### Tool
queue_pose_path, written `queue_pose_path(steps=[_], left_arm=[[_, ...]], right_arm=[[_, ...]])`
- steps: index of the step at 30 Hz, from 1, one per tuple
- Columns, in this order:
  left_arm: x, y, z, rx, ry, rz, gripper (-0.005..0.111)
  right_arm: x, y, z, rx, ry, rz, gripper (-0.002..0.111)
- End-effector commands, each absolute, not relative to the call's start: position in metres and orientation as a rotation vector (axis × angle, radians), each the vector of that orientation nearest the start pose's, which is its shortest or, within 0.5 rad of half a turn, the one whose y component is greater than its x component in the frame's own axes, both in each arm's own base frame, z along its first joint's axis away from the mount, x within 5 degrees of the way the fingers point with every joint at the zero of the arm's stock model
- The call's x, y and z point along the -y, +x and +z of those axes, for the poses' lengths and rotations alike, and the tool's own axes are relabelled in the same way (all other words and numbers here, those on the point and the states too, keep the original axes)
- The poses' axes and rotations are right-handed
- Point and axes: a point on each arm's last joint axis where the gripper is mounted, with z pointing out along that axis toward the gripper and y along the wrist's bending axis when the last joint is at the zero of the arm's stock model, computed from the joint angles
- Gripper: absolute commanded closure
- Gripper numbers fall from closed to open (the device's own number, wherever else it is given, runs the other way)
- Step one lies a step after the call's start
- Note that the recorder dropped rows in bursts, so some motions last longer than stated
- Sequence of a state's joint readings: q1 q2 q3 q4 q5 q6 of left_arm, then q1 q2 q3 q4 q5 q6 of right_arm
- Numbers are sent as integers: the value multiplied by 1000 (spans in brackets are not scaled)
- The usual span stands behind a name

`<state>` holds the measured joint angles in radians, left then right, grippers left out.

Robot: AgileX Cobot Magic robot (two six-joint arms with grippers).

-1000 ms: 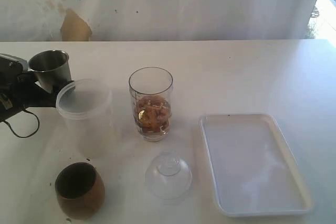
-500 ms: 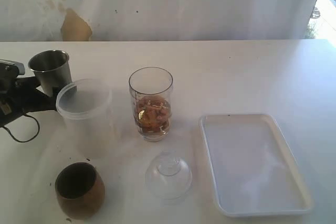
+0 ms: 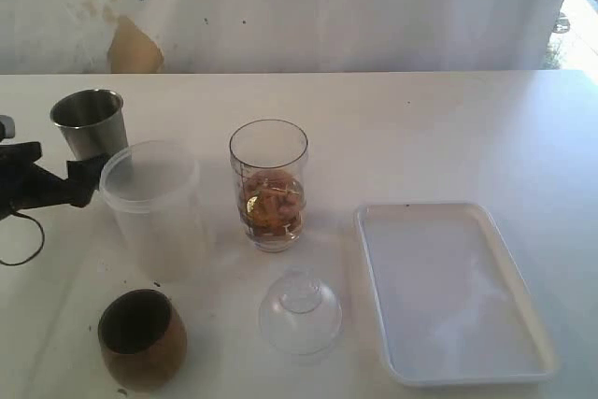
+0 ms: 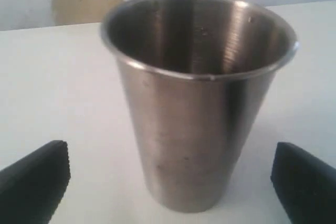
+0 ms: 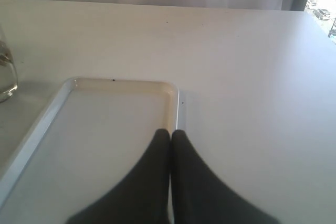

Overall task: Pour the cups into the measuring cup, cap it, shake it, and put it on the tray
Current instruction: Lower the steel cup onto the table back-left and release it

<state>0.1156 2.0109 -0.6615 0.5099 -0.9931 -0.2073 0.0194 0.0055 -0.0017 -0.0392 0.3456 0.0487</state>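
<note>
The steel tumbler [image 3: 89,122] stands upright and empty at the far left, and fills the left wrist view [image 4: 197,103]. My left gripper [image 3: 58,171] [image 4: 170,182] is open, its fingers [image 4: 37,182] apart from the tumbler on both sides. The frosted cup [image 3: 154,198] stands beside it. The measuring cup [image 3: 269,184] at the centre holds brownish contents. The dome cap [image 3: 300,313] lies in front of it. The wooden cup [image 3: 142,338] sits near the front left. My right gripper [image 5: 170,135] is shut, empty, in front of the tray [image 3: 448,292] [image 5: 121,84].
A white wall with a brown patch [image 3: 133,47] runs behind the table. The base of the measuring cup [image 5: 6,77] shows at the edge of the right wrist view. A black cable [image 3: 19,249] loops under the left arm.
My left gripper has drawn back to the left, away from the steel tumbler, which stays standing where it was. Nothing else has moved.
</note>
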Motion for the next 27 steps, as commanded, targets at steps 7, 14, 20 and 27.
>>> queue_pose_path(steps=[7, 14, 20, 27], left_arm=[[-3, 287, 138, -1825, 231, -237, 2], [-2, 257, 180, -1818, 154, -238, 2], [-3, 227, 217, -1900, 186, -127, 2], [-1, 176, 252, -1842, 137, -71, 2]], right_arm=[[0, 54, 182, -1826, -8, 0, 108], [0, 54, 182, -1826, -8, 0, 108], [0, 54, 182, -1826, -8, 0, 108], [0, 54, 182, -1826, -8, 0, 108]])
